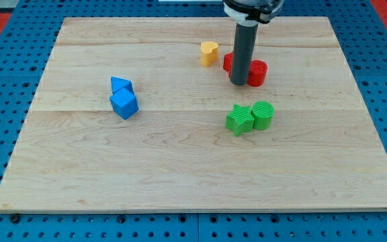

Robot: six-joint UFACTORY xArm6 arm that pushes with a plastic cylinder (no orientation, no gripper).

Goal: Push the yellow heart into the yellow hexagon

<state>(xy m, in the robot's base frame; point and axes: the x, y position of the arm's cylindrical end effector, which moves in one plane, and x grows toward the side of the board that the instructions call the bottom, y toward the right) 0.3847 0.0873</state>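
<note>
The yellow heart (209, 53) sits on the wooden board near the view's top, a little right of centre. No yellow hexagon shows in the view. My tip (238, 83) rests on the board to the right of and below the yellow heart, about a block's width away from it. The rod stands in front of two red blocks (256, 72) and hides part of them, so their shapes are unclear.
A green star (239, 119) and a green rounded block (263, 115) touch each other below my tip. Two blue blocks (123, 98) sit together at the view's left. The board (180, 168) lies on a blue pegboard surface.
</note>
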